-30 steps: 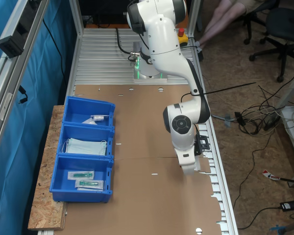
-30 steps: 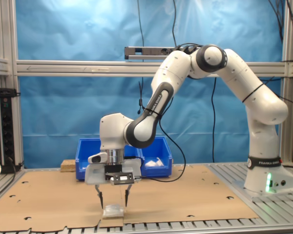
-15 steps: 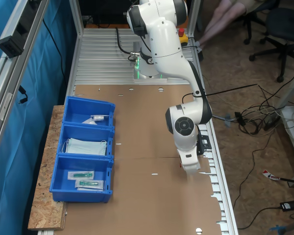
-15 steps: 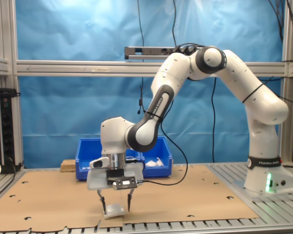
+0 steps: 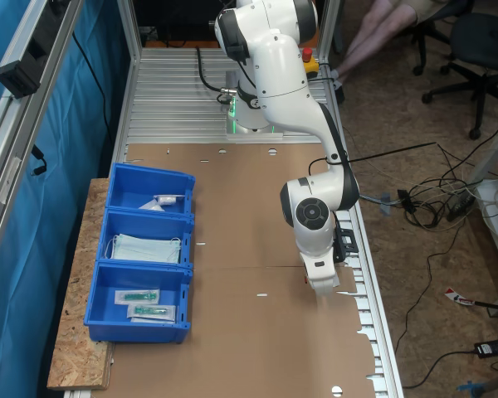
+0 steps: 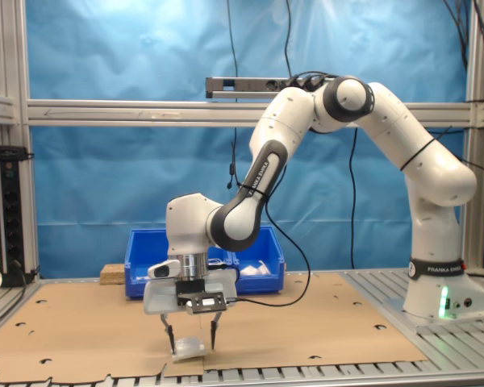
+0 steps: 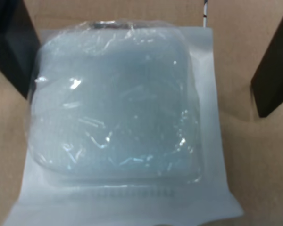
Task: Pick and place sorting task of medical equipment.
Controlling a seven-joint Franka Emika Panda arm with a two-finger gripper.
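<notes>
Packet (image 7: 115, 127) between spread end effector (image 6: 192, 343) fingers (image 7: 272, 70)

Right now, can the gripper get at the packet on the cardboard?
Probably yes. The gripper is down over the packet with open jaws, one finger on each side, and nothing else lies between them. One side looks tighter than the other.

Glossy, crinkled clear film over a soft white pad on the packet (image 7: 115, 101), with matt papery borders. Matt brown cardboard (image 5: 257, 348) beneath. Smooth glossy white plastic on the arm (image 6: 387, 129); shiny blue plastic bins (image 5: 145, 257); ribbed bare aluminium table (image 5: 174, 99); rough chipboard (image 5: 70, 348).
</notes>
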